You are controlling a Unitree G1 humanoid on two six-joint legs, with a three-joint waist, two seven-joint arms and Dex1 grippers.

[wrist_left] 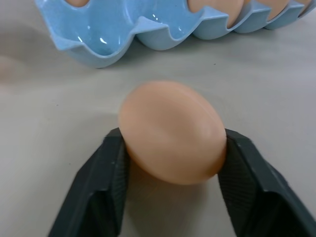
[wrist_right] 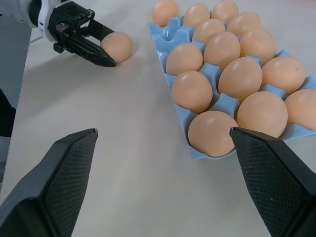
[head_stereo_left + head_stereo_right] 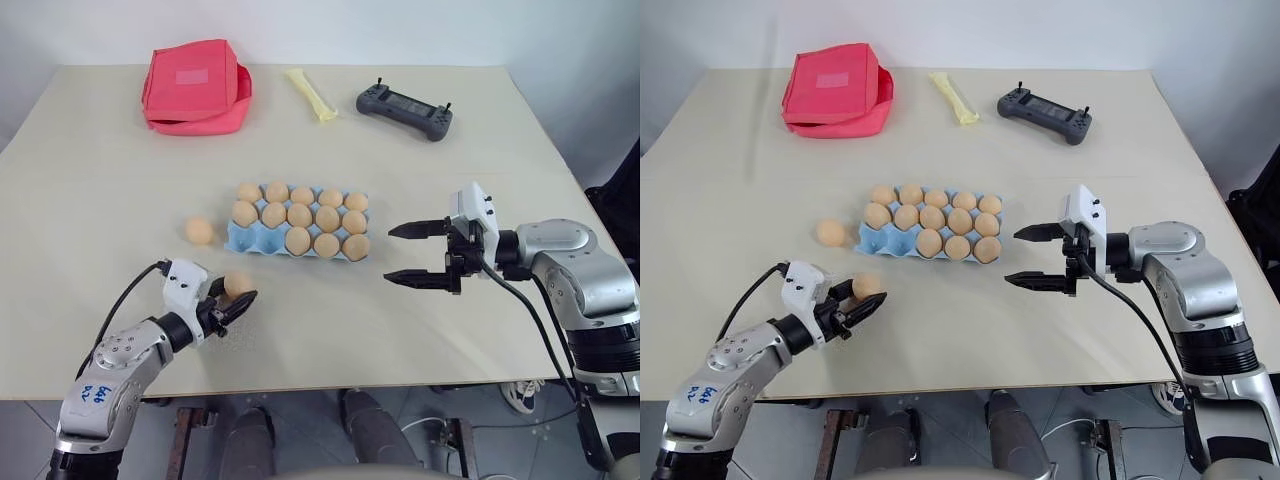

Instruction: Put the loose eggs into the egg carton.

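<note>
Between left pincer (image 3: 236, 303) fingers: egg (image 3: 237, 285).

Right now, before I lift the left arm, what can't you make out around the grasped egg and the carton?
- Light tan oval egg between left gripper fingers: underside hidden by the egg; lifted or resting on the table, unclear.
- Light blue moulded egg carton: left wrist view's upper edge cuts its far rows.
- Dark handheld controller: markings too small.

Tan eggs (image 3: 300, 215), light blue carton (image 3: 240, 240), red pouch (image 3: 195, 87), dark controller (image 3: 237, 305).
</note>
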